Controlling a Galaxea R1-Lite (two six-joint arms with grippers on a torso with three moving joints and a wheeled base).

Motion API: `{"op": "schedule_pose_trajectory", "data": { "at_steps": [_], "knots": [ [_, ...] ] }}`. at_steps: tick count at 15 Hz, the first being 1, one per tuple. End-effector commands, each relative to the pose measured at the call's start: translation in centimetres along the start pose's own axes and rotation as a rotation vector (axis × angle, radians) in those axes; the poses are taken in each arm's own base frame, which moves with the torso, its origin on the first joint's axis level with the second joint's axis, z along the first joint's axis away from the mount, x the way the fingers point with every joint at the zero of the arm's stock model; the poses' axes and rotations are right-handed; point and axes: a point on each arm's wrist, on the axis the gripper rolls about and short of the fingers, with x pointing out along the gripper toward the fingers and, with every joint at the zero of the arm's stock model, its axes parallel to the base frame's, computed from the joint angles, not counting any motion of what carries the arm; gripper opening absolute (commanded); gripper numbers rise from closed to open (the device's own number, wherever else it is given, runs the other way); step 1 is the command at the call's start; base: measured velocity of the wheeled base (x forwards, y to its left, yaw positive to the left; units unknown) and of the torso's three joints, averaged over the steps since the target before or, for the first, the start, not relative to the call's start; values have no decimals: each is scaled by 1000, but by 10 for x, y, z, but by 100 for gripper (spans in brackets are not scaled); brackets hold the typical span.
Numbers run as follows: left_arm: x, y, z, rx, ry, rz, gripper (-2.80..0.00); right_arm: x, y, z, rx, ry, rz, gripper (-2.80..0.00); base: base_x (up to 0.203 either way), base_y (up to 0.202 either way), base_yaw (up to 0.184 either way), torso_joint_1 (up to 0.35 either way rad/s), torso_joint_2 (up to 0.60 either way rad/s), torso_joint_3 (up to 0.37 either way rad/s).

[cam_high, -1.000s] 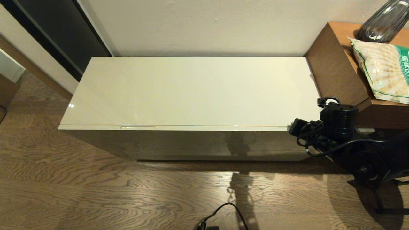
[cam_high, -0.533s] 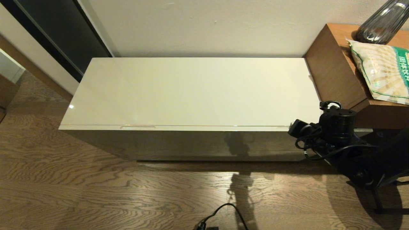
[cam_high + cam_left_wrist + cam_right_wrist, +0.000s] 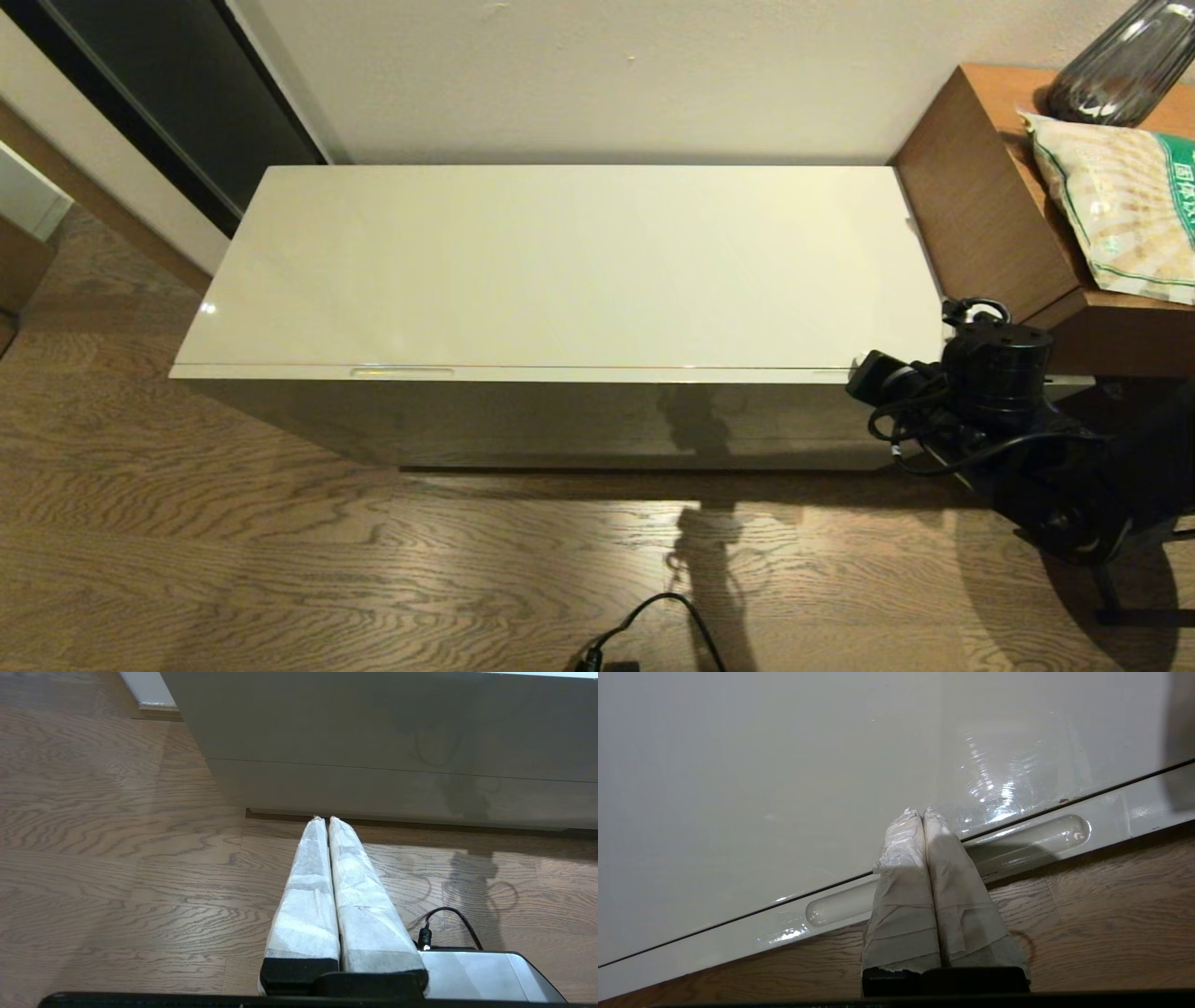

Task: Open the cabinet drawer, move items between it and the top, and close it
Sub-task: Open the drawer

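The top (image 3: 560, 261) of the low cabinet is bare. The cabinet drawer (image 3: 560, 374) is shut; its rim shows one oblong recess (image 3: 401, 372) at the left and another (image 3: 1031, 840) at the right. My right arm (image 3: 994, 373) hangs at the cabinet's right front corner. The right gripper (image 3: 922, 812) is shut and empty, its taped tips over the seam between the top (image 3: 784, 765) and the rim, just above the right recess. The left gripper (image 3: 326, 819), shut and empty, is low over the floor, facing the cabinet front (image 3: 373, 732). No slippers are in view.
A taller brown wooden tabletop (image 3: 980, 215) adjoins the cabinet's right end, carrying a printed bag (image 3: 1120, 205) and a dark glass vase (image 3: 1116, 65). A black cable (image 3: 653, 616) lies on the wood floor in front. A dark doorway (image 3: 187, 93) is at the back left.
The right arm has shifted slightly by the cabinet's right front corner. The drawer stays shut and the top stays bare.
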Motion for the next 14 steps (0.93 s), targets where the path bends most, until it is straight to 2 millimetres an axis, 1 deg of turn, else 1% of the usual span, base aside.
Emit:
{"op": "schedule_pose_trajectory", "data": {
  "at_steps": [1, 4, 6, 7, 10, 14],
  "knots": [
    [0, 0, 0, -1, -2, 1, -280, -7, -6, -8, -34, 123, -67, -280, 0, 0, 0, 0, 0, 0],
    [0, 0, 0, -1, -1, 1, -280, -12, -6, -6, -38, 122, -69, -280, 0, 0, 0, 0, 0, 0],
    [0, 0, 0, -1, -1, 1, -280, -22, -4, 3, -37, 103, -60, -280, 0, 0, 0, 0, 0, 0],
    [0, 0, 0, -1, -1, 1, -280, -25, -5, 2, -40, 117, -65, -280, 0, 0, 0, 0, 0, 0],
    [0, 0, 0, -1, -1, 1, -280, -24, -8, -3, -40, 138, -73, -280, 0, 0, 0, 0, 0, 0],
    [0, 0, 0, -1, -1, 1, -280, -40, -14, -6, -50, 179, -88, -280, 0, 0, 0, 0, 0, 0]
  ]
}}
